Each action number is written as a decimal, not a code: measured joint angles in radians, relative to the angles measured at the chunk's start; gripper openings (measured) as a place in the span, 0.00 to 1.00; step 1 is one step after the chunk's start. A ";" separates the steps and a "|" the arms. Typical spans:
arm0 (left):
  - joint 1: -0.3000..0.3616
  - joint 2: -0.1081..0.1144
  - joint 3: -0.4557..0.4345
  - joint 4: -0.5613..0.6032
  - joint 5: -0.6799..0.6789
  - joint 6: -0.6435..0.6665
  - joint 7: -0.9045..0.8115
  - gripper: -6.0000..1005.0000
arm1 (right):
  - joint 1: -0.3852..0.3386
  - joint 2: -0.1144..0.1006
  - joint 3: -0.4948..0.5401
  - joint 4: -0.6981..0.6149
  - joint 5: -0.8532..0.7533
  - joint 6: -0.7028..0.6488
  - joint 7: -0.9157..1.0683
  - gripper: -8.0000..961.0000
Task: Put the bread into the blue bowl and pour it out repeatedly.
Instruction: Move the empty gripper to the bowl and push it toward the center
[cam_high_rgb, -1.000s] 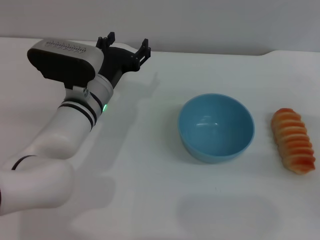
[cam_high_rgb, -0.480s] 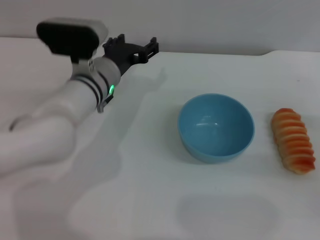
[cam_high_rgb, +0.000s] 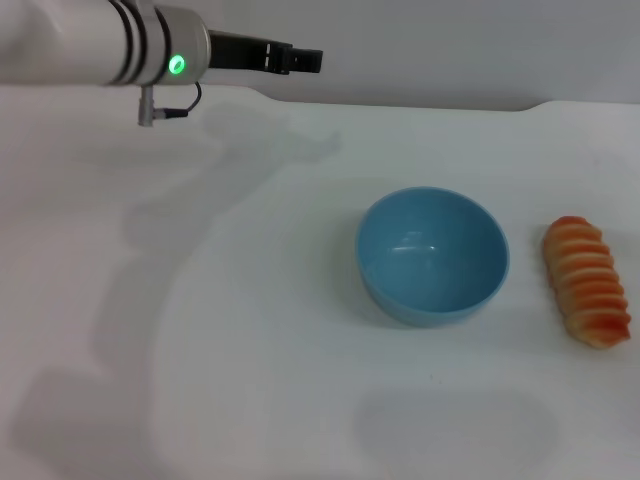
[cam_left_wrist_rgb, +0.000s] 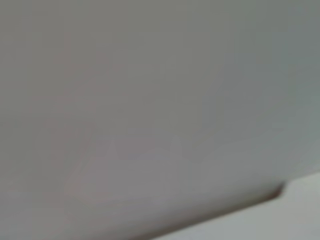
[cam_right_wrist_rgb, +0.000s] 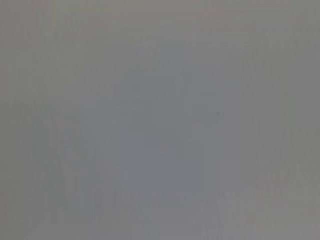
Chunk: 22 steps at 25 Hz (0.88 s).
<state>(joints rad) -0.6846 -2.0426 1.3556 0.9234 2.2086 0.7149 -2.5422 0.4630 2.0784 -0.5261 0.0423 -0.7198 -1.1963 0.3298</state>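
Left pincer (cam_high_rgb: 300, 60): black, at the upper left of the head view, carried on a white arm (cam_high_rgb: 80, 45) with dark bands and a lit green lamp (cam_high_rgb: 177, 66); seen side-on and pointing toward the right of the frame, above the far edge of the bench; whether its fingers stand open or closed cannot be told; nothing visible in its grasp. A small grey fitting with a cable (cam_high_rgb: 150, 108) hangs under the arm's wrist. Right pincer: not seen in any view. Bench (cam_high_rgb: 250, 330): white, plain, carrying a soft shadow of the arm across its left half. Blue bowl (cam_high_rgb: 433, 255): round, glossy, light blue, upright, right of centre in the head view, well apart from the left pincer; interior bare. Bread (cam_high_rgb: 587, 281): elongated ridged loaf, orange-red and cream striped, lying on the bench near the right edge of the frame, just beside the bowl but not touching it, its length running from upper to lower frame. Left wrist view: grey blank surface with a pale strip of bench (cam_left_wrist_rgb: 300, 210) at lower right. Right wrist view: uniform grey, nothing distinguishable.
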 joint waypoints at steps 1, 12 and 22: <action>-0.011 -0.002 -0.049 0.008 0.001 0.068 0.021 0.86 | 0.000 0.000 0.000 -0.001 0.000 0.000 0.000 0.82; -0.046 -0.013 -0.043 0.067 0.147 0.365 -0.066 0.86 | 0.002 -0.001 0.000 -0.005 0.001 0.002 0.000 0.82; -0.039 -0.019 0.058 0.038 0.137 0.362 -0.092 0.86 | 0.002 -0.001 0.000 -0.002 0.001 0.001 0.000 0.82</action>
<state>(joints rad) -0.7231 -2.0614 1.4138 0.9614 2.3458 1.0766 -2.6339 0.4653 2.0770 -0.5261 0.0400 -0.7187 -1.1948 0.3296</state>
